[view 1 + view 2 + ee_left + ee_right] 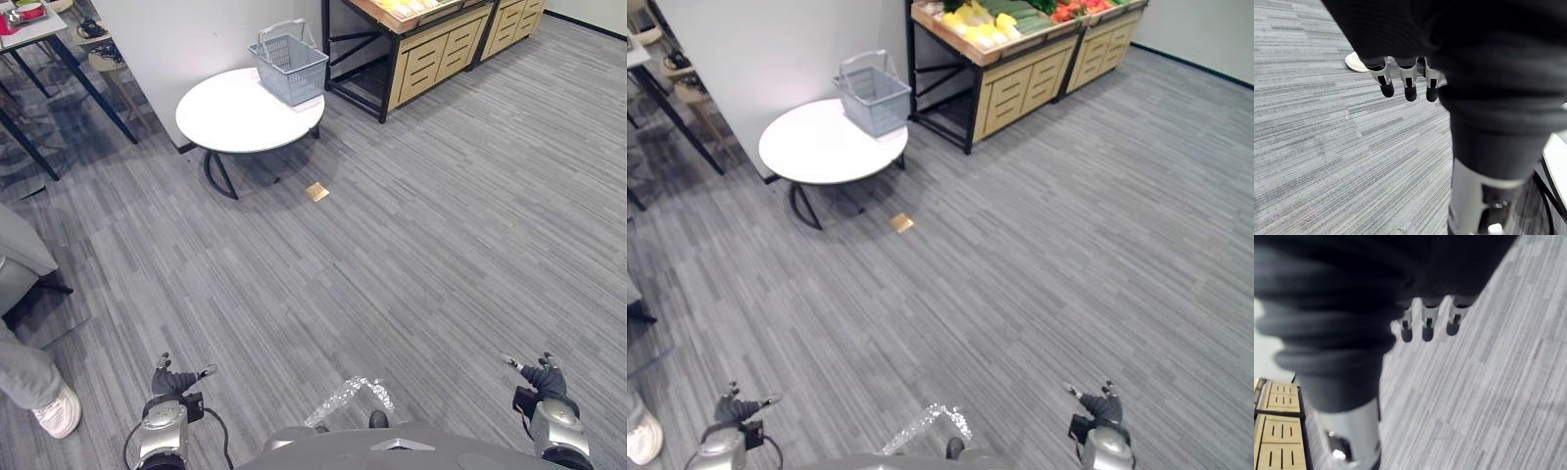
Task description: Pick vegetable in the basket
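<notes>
- Robot stands on open grey carpet floor (441, 245), well apart from both the table and the veg stand. Task looks to be at its very start, nothing picked yet.
- Left hand (174, 380) hangs low at robot's side, fingers (1409, 84) loosely straight, nothing in them. A person's white shoe (1356, 61) shows past them on the floor.
- Right hand (541, 378) likewise low, fingers (1426, 327) relaxed and uncurled, holding nothing; bare carpet beneath.
- Grey wire basket (290, 67), handles up, sits at far-right edge of the round white table (220, 122). It looks empty from here, though its inside can't be fully read.
- Vegetables (982, 20), in yellow, green & red lots, lie in the top tray of the wooden stand (1019, 73), just beyond the table's right side.
- Small tan scrap (316, 191) lies on the floor in front of the table; prob. no part of the job.
- Done so far: nil visible.
- Left to do, by judgement: approach the stand, take a veg. w/ one hand, carry it to the table, set it in the basket.
- Approx. the whole job lies ahead, and both hands are free for it.
</notes>
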Controlling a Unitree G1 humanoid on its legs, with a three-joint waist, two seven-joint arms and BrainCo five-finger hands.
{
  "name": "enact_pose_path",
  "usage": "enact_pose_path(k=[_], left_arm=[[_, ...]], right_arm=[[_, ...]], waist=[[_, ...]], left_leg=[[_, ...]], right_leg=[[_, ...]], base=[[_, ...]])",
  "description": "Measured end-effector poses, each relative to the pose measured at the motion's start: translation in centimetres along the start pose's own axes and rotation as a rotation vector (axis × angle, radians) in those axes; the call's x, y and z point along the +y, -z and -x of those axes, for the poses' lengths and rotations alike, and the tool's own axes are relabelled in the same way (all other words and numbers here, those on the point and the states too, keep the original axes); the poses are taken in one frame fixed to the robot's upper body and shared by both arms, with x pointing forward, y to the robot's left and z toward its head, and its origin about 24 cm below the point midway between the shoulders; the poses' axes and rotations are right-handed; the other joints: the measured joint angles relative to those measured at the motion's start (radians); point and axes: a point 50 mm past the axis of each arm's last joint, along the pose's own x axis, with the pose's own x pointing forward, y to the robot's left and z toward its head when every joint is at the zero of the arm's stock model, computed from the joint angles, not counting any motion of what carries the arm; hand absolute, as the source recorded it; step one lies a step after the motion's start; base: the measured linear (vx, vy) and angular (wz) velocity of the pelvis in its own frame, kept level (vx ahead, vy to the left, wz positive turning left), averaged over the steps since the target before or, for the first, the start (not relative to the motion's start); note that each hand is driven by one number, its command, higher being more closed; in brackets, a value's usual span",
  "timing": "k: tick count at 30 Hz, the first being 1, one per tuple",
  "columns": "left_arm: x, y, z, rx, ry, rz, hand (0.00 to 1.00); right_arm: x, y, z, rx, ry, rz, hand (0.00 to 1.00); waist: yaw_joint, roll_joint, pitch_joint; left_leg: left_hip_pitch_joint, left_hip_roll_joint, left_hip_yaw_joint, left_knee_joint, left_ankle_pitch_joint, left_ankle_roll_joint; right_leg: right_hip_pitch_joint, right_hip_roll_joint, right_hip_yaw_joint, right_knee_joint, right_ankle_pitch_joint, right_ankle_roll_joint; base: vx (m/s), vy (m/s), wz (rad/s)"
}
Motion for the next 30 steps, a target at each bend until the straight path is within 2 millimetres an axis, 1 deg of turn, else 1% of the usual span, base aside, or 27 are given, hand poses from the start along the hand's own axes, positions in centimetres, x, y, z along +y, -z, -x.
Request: enact_pose_path(k=[5, 10, 16, 18, 20, 21, 22, 23, 24, 25, 26, 27, 28, 29, 30], left_arm=[[-0.6, 0.0, 0.1, -0.004, 0.023, -0.025, 0.00], [-1.1, 0.2, 0.2, 0.002, 0.049, -0.045, 0.00], [-1.3, 0.1, 0.2, 0.001, 0.053, -0.041, 0.00], [-1.3, 0.0, 0.1, 0.001, 0.053, -0.033, 0.00], [-1.3, 0.0, 0.1, 0.000, 0.052, -0.032, 0.00], [-1.3, 0.0, 0.1, -0.001, 0.051, -0.032, 0.00], [-1.3, 0.0, 0.1, -0.001, 0.051, -0.032, 0.00], [-1.3, -0.1, 0.1, -0.003, 0.052, -0.031, 0.00], [-1.4, -0.3, 0.0, -0.008, 0.052, -0.028, 0.00], [-1.7, -0.6, 0.0, -0.015, 0.057, -0.011, 0.00], [-1.9, -0.7, 0.0, -0.015, 0.060, -0.002, 0.00], [-2.2, -0.4, 0.1, -0.004, 0.067, 0.023, 0.00], [-2.6, -0.4, 0.2, 0.001, 0.074, 0.036, 0.00], [-2.7, -0.4, 0.2, 0.001, 0.078, 0.037, 0.00], [-3.0, -0.4, 0.3, -0.003, 0.089, 0.029, 0.00]], right_arm=[[0.4, 0.3, 0.0, 0.010, -0.023, 0.015, 0.00], [0.4, 0.5, 0.1, 0.019, -0.023, 0.016, 0.00], [0.3, 0.8, 0.2, 0.026, -0.021, 0.020, 0.00], [0.3, 0.7, 0.1, 0.024, -0.021, 0.036, 0.00], [0.3, 0.6, 0.1, 0.020, -0.020, 0.058, 0.00], [0.4, 0.5, 0.1, 0.016, -0.022, 0.056, 0.00], [0.5, 0.3, 0.0, 0.013, -0.021, 0.055, 0.00], [0.5, 0.2, 0.0, 0.010, -0.022, 0.060, 0.00], [0.7, 0.0, -0.1, 0.004, -0.029, 0.076, 0.00], [0.7, -0.2, -0.1, -0.005, -0.036, 0.100, 0.00], [0.7, -0.5, -0.2, -0.014, -0.038, 0.113, 0.00], [0.6, -1.1, -0.4, -0.033, -0.033, 0.118, 0.00], [0.5, -1.5, -0.5, -0.043, -0.020, 0.115, 0.00], [0.5, -1.6, -0.5, -0.045, -0.016, 0.114, 0.00], [0.3, -1.9, -0.6, -0.050, -0.010, 0.110, 0.00]], waist=[[-0.004, -0.003, 0.002], [-0.016, -0.004, 0.002], [-0.018, -0.004, 0.001], [-0.018, -0.004, 0.001], [-0.018, -0.004, 0.002], [-0.018, -0.005, 0.005], [-0.018, -0.005, 0.007], [-0.018, -0.004, 0.010], [-0.017, -0.007, 0.032], [-0.014, -0.005, 0.049], [-0.011, 0.001, 0.060], [-0.006, 0.004, 0.084], [-0.002, 0.014, 0.098], [-0.002, 0.014, 0.100], [0.001, 0.014, 0.101]], left_leg=[[-0.003, 0.001, -0.003, 0.012, 0.000, 0.001], [-0.017, 0.002, -0.014, 0.012, 0.003, 0.006], [-0.017, 0.002, -0.030, -0.004, 0.012, 0.007], [-0.017, 0.003, -0.030, -0.005, 0.012, 0.006], [-0.018, 0.005, -0.028, -0.001, 0.006, -0.003], [-0.023, 0.005, -0.026, 0.025, -0.012, -0.018], [-0.056, 0.008, -0.014, 0.101, -0.051, -0.035], [-0.088, 0.017, 0.012, 0.192, -0.089, -0.053], [-0.131, 0.027, 0.037, 0.322, -0.114, -0.074], [-0.227, 0.054, 0.069, 0.548, -0.114, -0.085], [-0.271, 0.073, 0.082, 0.651, -0.097, -0.092], [-0.347, 0.107, 0.105, 0.810, -0.082, -0.088], [-0.390, 0.141, 0.128, 0.867, -0.100, -0.080], [-0.407, 0.152, 0.142, 0.857, -0.109, -0.081], [-0.434, 0.158, 0.172, 0.769, -0.115, -0.083]], right_leg=[[0.006, -0.001, -0.011, 0.001, 0.000, 0.000], [0.003, -0.001, -0.027, 0.002, -0.001, -0.001], [-0.001, -0.001, -0.042, 0.005, -0.008, -0.006], [-0.005, -0.001, -0.044, 0.013, -0.016, -0.005], [-0.027, -0.001, -0.043, 0.061, -0.047, -0.008], [-0.037, -0.005, -0.040, 0.093, -0.068, -0.009], [-0.053, -0.010, -0.039, 0.139, -0.097, -0.013], [-0.063, -0.011, -0.037, 0.169, -0.123, -0.015], [-0.058, -0.014, -0.028, 0.182, -0.148, -0.026], [-0.052, -0.016, -0.019, 0.202, -0.163, -0.033], [-0.047, -0.015, -0.014, 0.210, -0.169, -0.038], [-0.033, -0.015, 0.003, 0.222, -0.184, -0.043], [-0.020, -0.020, 0.017, 0.230, -0.197, -0.044], [-0.019, -0.026, 0.025, 0.231, -0.201, -0.040], [-0.017, -0.046, 0.039, 0.227, -0.208, -0.030]], base=[[-0.06, -0.023, 0.04], [-0.06, -0.026, 0.08], [0.01, -0.012, 0.08], [0.03, -0.006, 0.04], [0.04, -0.009, 0.01], [0.04, -0.003, 0.01], [0.00, 0.000, 0.00], [0.00, 0.000, 0.00], [-0.01, -0.041, -0.09], [-0.01, -0.039, -0.14], [0.00, -0.006, -0.34], [0.11, 0.068, -0.40], [0.11, 0.070, -0.38], [0.21, 0.125, -0.33], [0.19, 0.109, -0.29]])
